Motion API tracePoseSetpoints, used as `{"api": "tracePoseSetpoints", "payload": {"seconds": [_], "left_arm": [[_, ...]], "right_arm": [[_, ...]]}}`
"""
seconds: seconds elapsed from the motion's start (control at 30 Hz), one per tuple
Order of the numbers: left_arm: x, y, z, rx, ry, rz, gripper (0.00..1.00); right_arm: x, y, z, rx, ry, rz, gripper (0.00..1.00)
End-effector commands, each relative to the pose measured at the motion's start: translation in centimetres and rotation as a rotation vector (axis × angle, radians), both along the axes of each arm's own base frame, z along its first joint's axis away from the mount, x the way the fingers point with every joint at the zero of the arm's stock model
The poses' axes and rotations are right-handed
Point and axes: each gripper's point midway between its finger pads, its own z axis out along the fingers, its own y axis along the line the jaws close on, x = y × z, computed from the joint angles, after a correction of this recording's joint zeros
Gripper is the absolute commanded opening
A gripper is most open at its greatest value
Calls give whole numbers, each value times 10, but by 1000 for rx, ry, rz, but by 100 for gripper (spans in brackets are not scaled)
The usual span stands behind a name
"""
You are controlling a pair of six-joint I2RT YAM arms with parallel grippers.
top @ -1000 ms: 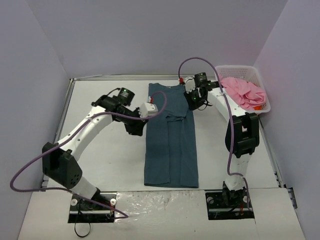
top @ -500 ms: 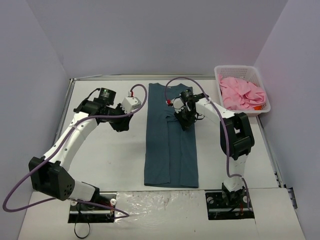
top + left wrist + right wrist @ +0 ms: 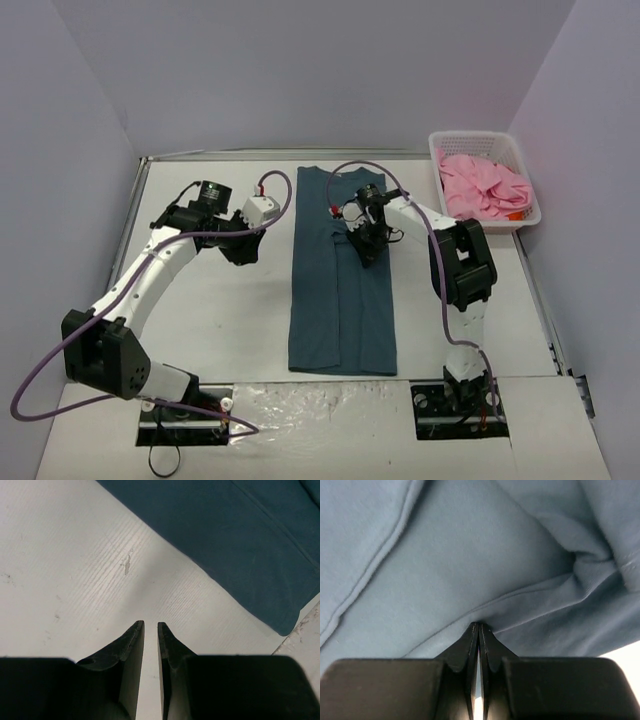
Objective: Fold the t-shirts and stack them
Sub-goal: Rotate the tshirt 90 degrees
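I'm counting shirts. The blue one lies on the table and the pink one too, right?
No. The blue shirt lies on the table, but the pink shirt sits in the white basket, as the top view shows.

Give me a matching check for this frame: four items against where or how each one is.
1 teal t-shirt
2 pink t-shirt
3 left gripper
4 right gripper

A shut, tips against teal cloth
B bunched in the white basket
C flat on the table
D slightly apart, empty, over bare table

Pairs: 1-C, 2-B, 3-D, 4-A
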Motion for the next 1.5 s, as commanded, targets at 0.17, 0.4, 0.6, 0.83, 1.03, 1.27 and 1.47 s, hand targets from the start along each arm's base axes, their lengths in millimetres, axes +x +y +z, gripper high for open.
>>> {"api": "tracePoseSetpoints", "payload": {"seconds": [0.17, 0.4, 0.6, 0.83, 1.03, 1.27, 1.47], "left_arm": [[10, 3, 16, -16, -56, 40, 17], [16, 19, 24, 20, -84, 89, 17], [23, 34, 29, 55, -102, 136, 17], [28, 44, 28, 76, -99, 165, 17], [30, 47, 29, 87, -102, 175, 18], [33, 47, 26, 84, -85, 179, 18], [31, 48, 27, 92, -83, 180, 18]], "right_arm": [[14, 13, -14, -2, 35, 18, 0], [44, 26, -14, 8, 3, 22, 0], [73, 32, -17, 15, -32, 15, 0], [104, 33, -26, 27, -60, -8, 0], [129, 37, -32, 31, -94, -29, 0], [148, 46, -25, 47, -141, -35, 0], [142, 44, 13, 54, -181, -25, 0]]}}
